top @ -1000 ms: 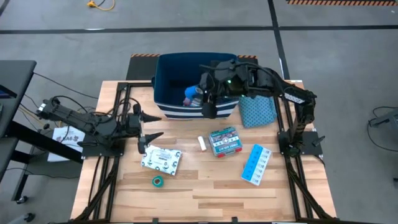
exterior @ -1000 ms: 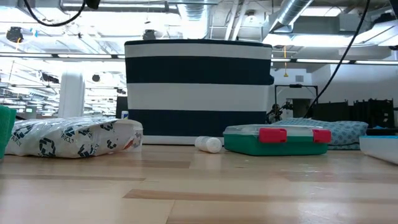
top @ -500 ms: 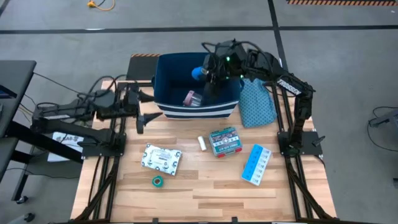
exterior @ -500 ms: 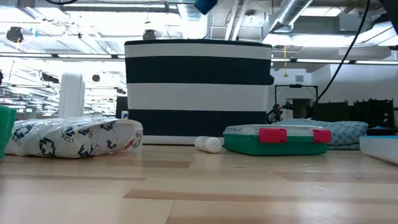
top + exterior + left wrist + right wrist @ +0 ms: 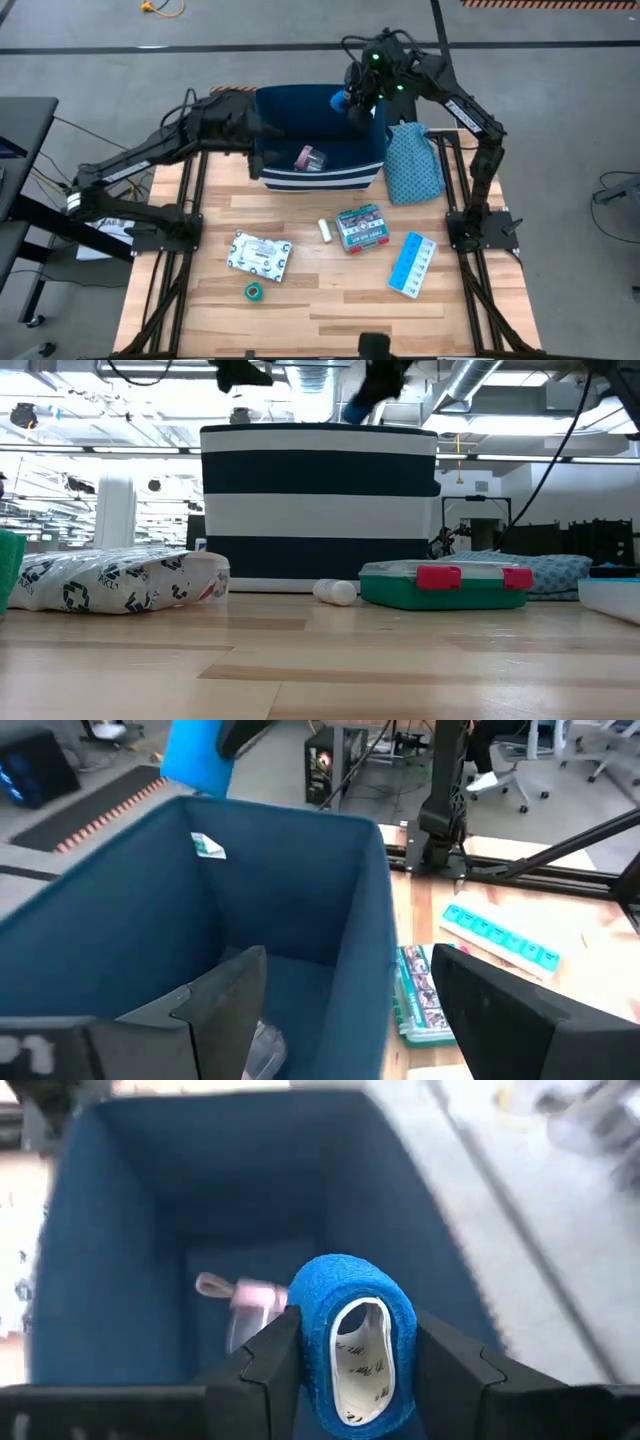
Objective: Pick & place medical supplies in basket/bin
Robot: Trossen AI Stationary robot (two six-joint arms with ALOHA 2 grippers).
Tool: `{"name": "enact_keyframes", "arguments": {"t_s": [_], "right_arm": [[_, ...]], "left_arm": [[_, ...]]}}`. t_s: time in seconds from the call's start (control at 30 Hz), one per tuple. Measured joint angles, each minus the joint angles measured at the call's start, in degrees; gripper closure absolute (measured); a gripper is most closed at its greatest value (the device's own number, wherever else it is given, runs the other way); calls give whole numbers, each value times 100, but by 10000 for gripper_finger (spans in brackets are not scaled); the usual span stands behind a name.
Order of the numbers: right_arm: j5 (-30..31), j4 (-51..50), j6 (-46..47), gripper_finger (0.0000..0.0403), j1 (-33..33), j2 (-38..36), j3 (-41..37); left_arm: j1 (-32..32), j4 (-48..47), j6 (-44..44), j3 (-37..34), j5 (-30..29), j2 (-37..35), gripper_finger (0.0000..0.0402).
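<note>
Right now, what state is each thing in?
Right claw: shut on blue roll, above the bin.
Left claw: open, empty, over the bin's rim.
Bin: upright, pink item inside.
Packet, green roll, tube, box, pill organiser: lying on table.

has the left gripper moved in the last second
Yes. In the high view the left gripper went from beside the white packet up to the navy bin's left rim, away from the table's front edge.
</note>
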Motion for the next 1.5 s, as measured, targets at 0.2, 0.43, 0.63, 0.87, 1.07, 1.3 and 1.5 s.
{"name": "enact_keyframes", "arguments": {"t_s": [0.2, 0.43, 0.63, 0.87, 1.07, 1.3, 1.5], "right_arm": [[-305, -777, -285, 252, -421, 540, -13], [-296, -616, -455, 254, -528, 1263, -20], [-235, -655, -416, 240, -598, 1603, -18], [19, -716, -446, 230, -524, 1603, -18], [270, -982, -442, 229, -537, 1590, -13], [342, -1042, -385, 215, -493, 1597, -13], [355, -912, -258, 191, -393, 1597, -13]], "left_arm": [[264, 299, 10, 5, 483, 373, 126], [266, 360, 107, 7, 332, 390, 126], [266, 341, 100, 7, 334, 390, 126], [266, 337, 55, 7, 280, 390, 126], [266, 337, 42, 7, 240, 390, 126], [260, 337, -32, 7, 245, 390, 126], [195, 337, -34, 7, 248, 389, 126]]}}
